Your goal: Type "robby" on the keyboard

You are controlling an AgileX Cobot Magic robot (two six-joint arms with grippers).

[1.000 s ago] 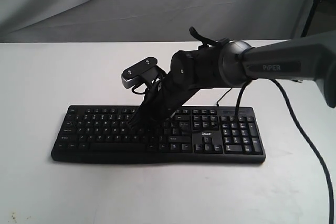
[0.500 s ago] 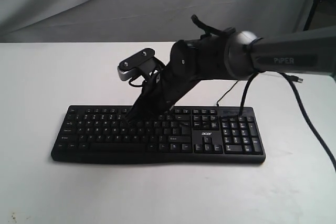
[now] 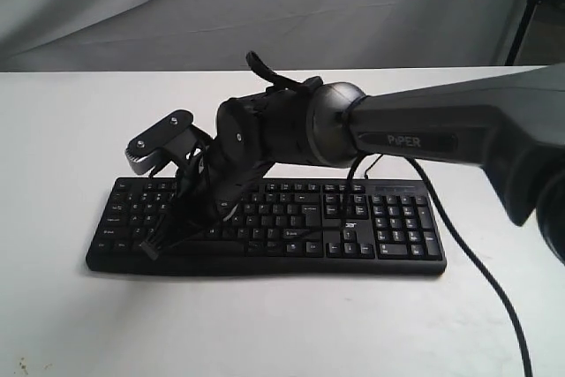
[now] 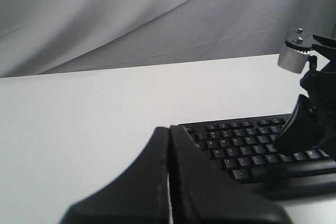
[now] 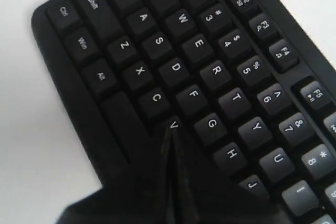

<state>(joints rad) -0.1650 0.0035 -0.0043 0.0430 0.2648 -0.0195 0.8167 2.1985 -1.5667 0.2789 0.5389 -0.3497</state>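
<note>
The wide black keyboard [image 3: 353, 227] with white legends lies on the white table. My right gripper [image 3: 152, 249] reaches across from the right and slants down over the keyboard's left half, near its front edge. In the right wrist view the keyboard [image 5: 210, 72] fills the frame and the right gripper [image 5: 171, 130] is shut, its tip just below the V key; whether it touches a key I cannot tell. The left gripper [image 4: 169, 129] is shut with nothing in it, off the keyboard's [image 4: 247, 148] left end, and is out of the exterior view.
A thin black cable [image 3: 459, 245] runs from the right arm across the table right of the keyboard. A grey cloth backdrop [image 3: 177, 6] hangs behind the white table [image 3: 71, 324]. The right arm's wrist camera [image 3: 159, 140] juts out above the keys.
The right arm has swung left across the keyboard, from the middle keys to the left half, and its tip has come down toward the front row.
</note>
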